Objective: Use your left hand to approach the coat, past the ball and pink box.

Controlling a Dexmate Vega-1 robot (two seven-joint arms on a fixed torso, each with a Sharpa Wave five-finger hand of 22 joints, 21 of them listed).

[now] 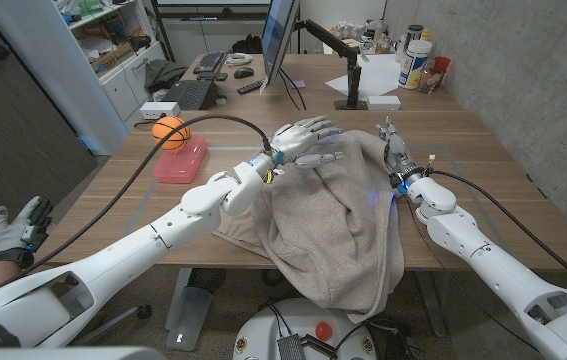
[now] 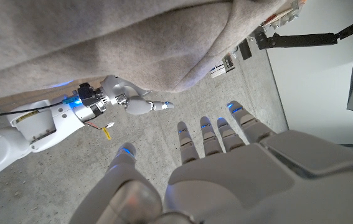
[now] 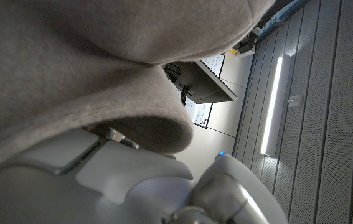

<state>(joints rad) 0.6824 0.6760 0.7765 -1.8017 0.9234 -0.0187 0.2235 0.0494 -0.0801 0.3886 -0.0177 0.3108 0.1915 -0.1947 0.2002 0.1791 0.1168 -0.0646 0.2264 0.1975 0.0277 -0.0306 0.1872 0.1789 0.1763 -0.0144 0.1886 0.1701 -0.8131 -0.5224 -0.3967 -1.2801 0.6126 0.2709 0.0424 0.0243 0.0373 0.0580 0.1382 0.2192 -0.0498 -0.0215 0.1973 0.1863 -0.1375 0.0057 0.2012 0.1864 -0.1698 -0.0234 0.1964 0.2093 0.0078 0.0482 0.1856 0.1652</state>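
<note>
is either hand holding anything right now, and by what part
The left hand holds nothing, fingers spread above the coat. The right hand is at the coat's far edge; it holds nothing.

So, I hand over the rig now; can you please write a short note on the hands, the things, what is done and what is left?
Left hand: open, fingers spread, over the coat's far left edge; contact unclear.
Right hand: at the coat's right edge, partly under the cloth; it grips nothing.
Ball and pink box: on the table, left of the left forearm, with the hand to the right of them.
Done: the approach.
Left: probably only to settle on the coat.
</note>
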